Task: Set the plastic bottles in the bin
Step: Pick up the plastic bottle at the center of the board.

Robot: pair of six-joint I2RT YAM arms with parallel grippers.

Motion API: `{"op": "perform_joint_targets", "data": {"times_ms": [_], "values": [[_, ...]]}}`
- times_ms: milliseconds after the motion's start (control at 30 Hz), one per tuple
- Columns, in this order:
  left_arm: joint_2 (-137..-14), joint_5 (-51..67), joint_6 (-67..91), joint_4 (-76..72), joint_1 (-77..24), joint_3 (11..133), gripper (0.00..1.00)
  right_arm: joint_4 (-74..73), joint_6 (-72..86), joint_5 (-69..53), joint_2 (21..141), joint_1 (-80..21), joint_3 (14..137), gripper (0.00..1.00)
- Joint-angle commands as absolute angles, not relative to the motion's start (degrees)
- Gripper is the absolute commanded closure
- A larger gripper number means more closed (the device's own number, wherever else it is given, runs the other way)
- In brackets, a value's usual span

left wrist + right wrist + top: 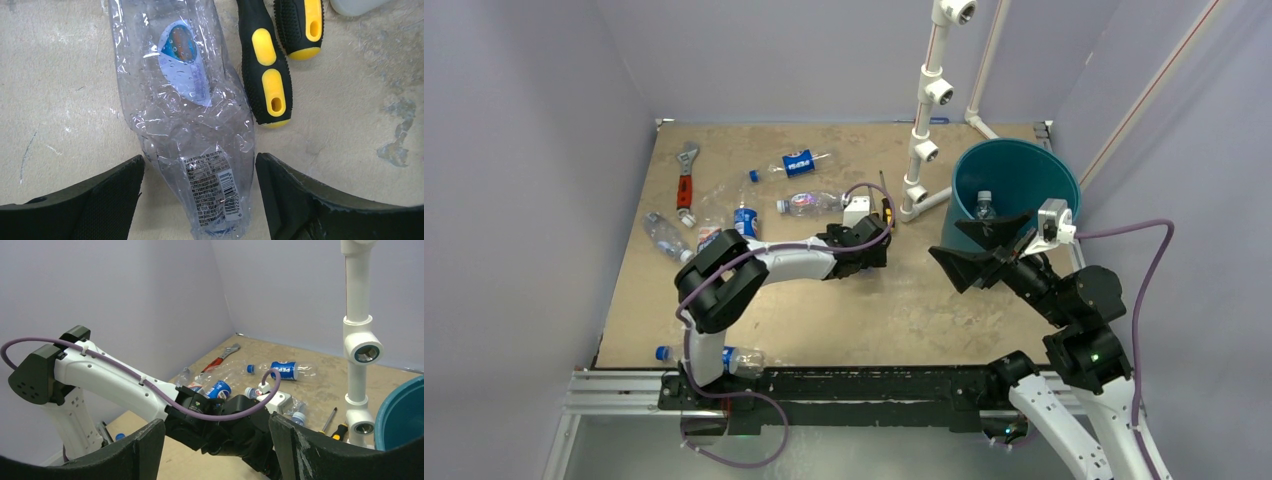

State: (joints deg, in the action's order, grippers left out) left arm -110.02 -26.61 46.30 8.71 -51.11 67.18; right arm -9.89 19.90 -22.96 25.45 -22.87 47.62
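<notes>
My left gripper (199, 165) is open, low over the table, with a crushed clear bottle (190, 115) lying between its jaws; neither finger touches it. In the top view this gripper (876, 238) hides that bottle. The teal bin (1064, 185) stands at the far right with one bottle (984, 205) inside. My right gripper (984, 252) is open and empty in the air, just left of the bin's near rim. Other bottles lie at the left: a blue-label one (799, 162), a clear one (809, 203), another blue-label one (744, 218), a clear one (664, 235) and one at the near edge (724, 357).
Two yellow-and-black screwdriver handles (265, 70) lie right beside the bottle under my left gripper. A red-handled wrench (686, 180) lies at the far left. A white pipe frame (929, 100) stands just left of the bin. Purple walls close three sides.
</notes>
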Motion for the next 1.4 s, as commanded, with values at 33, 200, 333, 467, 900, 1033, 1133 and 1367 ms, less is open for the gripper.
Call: {"op": "perform_joint_targets", "data": {"times_ms": [33,200,333,467,900,1033,1133,1367], "values": [[-111.79,-30.52,45.32,11.61,-51.6,69.21,0.26,-10.86,18.29,-21.17,25.05,-23.37,49.79,0.2],[-111.45,-30.8,45.98,11.27,-51.57,67.89,0.43,-11.34,18.11,-20.83,25.05,-23.43,50.32,0.21],[-108.77,-30.44,46.71,10.51,-51.63,65.5,0.55,-11.22,18.11,-21.3,25.37,-23.44,50.6,0.21],[-102.7,-29.84,47.06,9.9,-51.72,61.73,0.63,-10.85,18.44,-22.32,26.04,-23.45,50.96,0.21],[-62.93,-23.99,40.47,5.54,-56.6,43.53,0.84,-3.98,23.55,-27.94,28.66,-23.4,49.64,0.2],[-45.54,-15.92,35.64,-8.53,-56.79,31.52,0.92,2.77,27.86,-30.84,29.77,-23.43,47.25,0.19],[-39.71,-8.76,31.26,-11.52,-56.84,31.03,0.93,7.56,30.84,-33.17,30.81,-23.46,45.61,0.19],[-37.55,8.5,21.85,-6.23,-56.8,39.35,1.0,17.88,37.33,-35.71,33.35,-23.44,42.0,0.13]]}}
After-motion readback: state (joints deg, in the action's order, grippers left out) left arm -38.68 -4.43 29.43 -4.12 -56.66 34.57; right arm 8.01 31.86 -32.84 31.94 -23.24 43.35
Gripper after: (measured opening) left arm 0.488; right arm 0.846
